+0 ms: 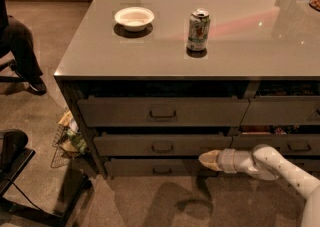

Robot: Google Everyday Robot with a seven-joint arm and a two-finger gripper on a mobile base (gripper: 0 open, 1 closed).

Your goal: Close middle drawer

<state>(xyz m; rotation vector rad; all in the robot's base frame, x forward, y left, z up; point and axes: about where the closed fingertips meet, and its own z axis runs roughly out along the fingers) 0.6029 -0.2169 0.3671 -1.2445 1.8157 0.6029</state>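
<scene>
Under the countertop, second row: middle drawer, sits slightly pulled out. Probably rigid, weighty, easy-sliding; takes a flat push beside bail handle. Gripper below its right end, pinched closed, empty.

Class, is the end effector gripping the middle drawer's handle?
No, the end effector is near the lower right corner of the middle drawer, well to the right of its handle.

We see the middle drawer, a wide, low, dark grey-brown front, level, with a small dark bail handle at its centre. We cannot tell how far out it stands. The claw sits just beside its lower right corner.
</scene>
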